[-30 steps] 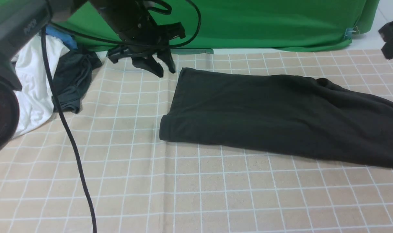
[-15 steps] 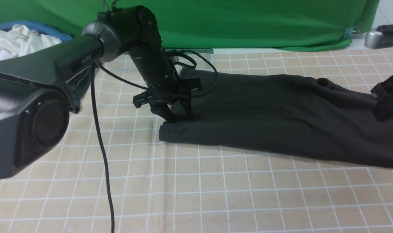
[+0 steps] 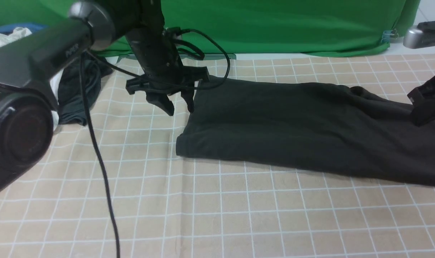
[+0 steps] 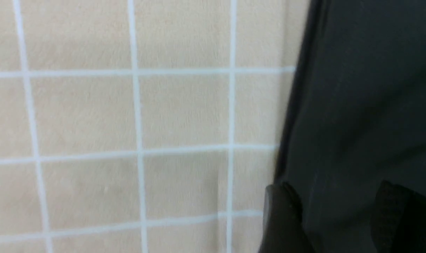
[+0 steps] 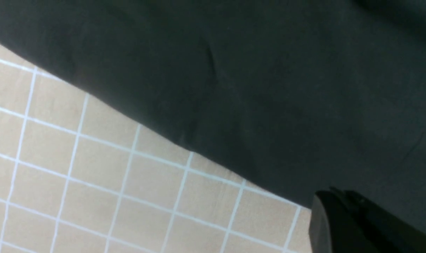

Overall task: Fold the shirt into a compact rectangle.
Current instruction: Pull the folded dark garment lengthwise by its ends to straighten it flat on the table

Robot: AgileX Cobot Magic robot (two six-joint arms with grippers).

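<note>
At the left edge of the shirt (image 3: 292, 125), the left pincer (image 3: 180, 109) has lifted off the near corner, spread and empty. Shirt lies as a long flat band on the surface (image 3: 217, 215). Right pincer (image 3: 423, 107) pressed together over its right end. Crosswise fold likely still pending.

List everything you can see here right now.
shirt: one, black, flat on cloth, centre to right
cloth: one, beige with white grid, under everything
backdrop: one, green, at the back
grey garment: one, dark grey, crumpled far left
white garment: one, white, far left
cable: one, black, hanging at the left
left gripper: one, black, open at shirt's left edge
right gripper: one, black, shut, over shirt's right end
</note>
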